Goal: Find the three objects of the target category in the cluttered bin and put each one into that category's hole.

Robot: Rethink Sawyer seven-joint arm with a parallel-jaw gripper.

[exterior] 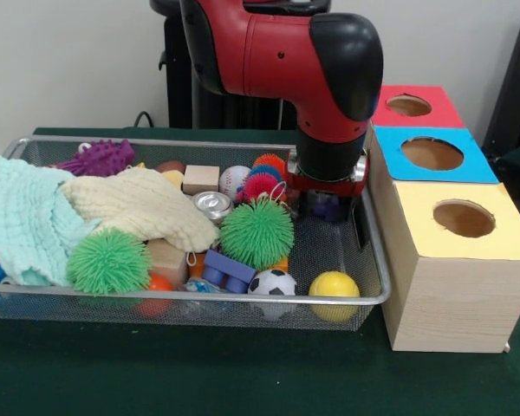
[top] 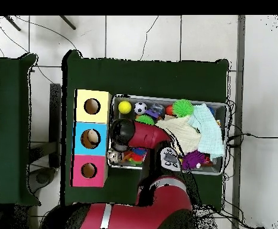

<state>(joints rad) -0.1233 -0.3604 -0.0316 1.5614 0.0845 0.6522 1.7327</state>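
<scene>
I am reaching down into the silver wire mesh bin (exterior: 374, 299) at its end next to the wooden box with three round holes (exterior: 451, 286), whose tops are yellow (exterior: 464, 219), blue (exterior: 432, 153) and red (exterior: 409, 105). My gripper (exterior: 328, 204) is sitting low between the bin's end wall and the big green spiky ball (exterior: 256, 232), so the room around it is very narrow; only the mesh floor just in front of it is lying bare. A yellow smooth ball (exterior: 334, 285) and a small black-and-white football (exterior: 272, 282) are lying against the front rim. A cream knitted cloth (exterior: 143, 204) and a pale green cloth (exterior: 24, 221) are covering the far end. My red forearm (exterior: 269, 48) is coming from above and my black wrist (exterior: 334, 156) is pointing straight down. My fingers are set wide open.
</scene>
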